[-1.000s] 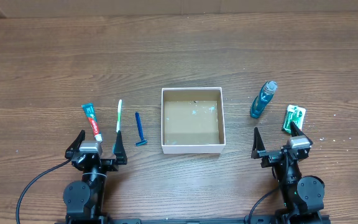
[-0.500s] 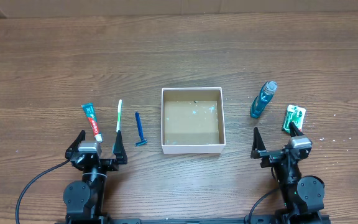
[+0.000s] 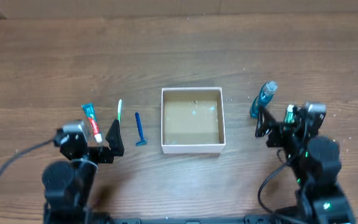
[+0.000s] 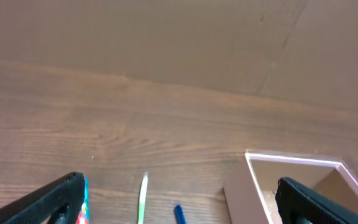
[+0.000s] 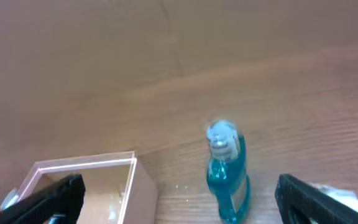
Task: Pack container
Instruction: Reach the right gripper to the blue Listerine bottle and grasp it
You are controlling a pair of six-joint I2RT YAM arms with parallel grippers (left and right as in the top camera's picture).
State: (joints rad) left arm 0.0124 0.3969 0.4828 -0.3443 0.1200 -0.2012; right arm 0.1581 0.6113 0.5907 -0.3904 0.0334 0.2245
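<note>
Left gripper (image 4: 179,183) and right gripper (image 5: 179,182) have advanced, jaws apart. Toothbrush (image 4: 143,199) ahead between left jaws; bottle (image 5: 229,180) between right, container (image 5: 86,165) near its left jaw.

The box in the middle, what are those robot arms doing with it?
They look ready to pack it. The container has no toiletries in it yet, and nothing is picked up. The left arm is near the toothpaste, toothbrush and razor. The right arm is by the blue bottle and a green packet. Both arms' jaws are open and hold nothing.
</note>
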